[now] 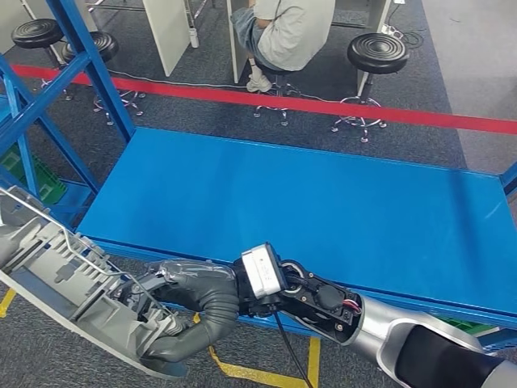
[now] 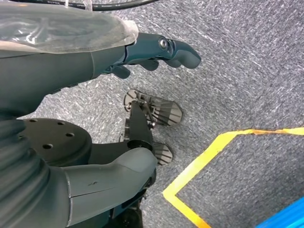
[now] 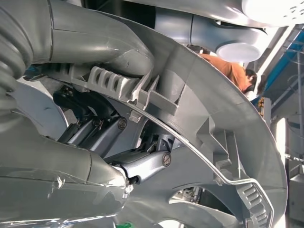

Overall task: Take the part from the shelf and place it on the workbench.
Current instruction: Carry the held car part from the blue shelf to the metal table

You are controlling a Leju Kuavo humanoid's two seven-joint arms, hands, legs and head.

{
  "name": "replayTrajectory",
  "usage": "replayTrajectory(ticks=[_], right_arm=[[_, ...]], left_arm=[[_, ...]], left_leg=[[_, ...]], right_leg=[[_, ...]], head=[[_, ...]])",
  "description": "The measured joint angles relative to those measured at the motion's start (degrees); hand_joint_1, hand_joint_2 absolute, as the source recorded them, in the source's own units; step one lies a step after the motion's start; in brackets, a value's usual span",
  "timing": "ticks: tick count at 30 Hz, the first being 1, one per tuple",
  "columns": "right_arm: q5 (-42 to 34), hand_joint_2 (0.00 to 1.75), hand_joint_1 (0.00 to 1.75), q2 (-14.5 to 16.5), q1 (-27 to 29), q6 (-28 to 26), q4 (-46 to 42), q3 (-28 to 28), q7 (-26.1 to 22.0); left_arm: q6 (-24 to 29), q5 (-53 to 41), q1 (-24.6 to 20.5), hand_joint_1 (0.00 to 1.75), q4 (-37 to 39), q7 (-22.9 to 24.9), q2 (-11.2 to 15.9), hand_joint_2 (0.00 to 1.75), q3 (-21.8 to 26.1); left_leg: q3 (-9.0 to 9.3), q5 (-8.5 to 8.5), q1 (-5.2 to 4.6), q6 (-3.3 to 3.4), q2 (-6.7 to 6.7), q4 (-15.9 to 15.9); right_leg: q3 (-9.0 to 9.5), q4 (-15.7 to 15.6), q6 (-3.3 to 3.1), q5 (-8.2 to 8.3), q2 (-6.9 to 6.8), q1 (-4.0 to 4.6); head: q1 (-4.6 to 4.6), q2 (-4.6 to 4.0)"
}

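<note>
Right hand point(image 1: 182, 311) grips grey part point(image 1: 55, 259), seemingly clear of workbench point(image 1: 292, 202).

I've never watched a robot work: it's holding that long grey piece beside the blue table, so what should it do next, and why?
Probably swing the grey part rightward and up over the blue workbench. The right hand grips it below the bench's near edge, off to the left.
</note>
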Motion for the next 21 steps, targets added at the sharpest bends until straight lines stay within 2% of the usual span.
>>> replayTrajectory(ticks=[21], right_arm=[[-0.7,1.75,1.75,0.0,0.0,-0.3,0.0,0.0,0.0]], left_arm=[[-0.7,-0.4,0.1,0.0,0.0,0.2,0.4,1.75,0.0]], left_leg=[[0.0,0.0,0.0,0.0,0.0,0.0]], right_leg=[[0.0,0.0,0.0,0.0,0.0,0.0]], head=[[0.01,0.0]])
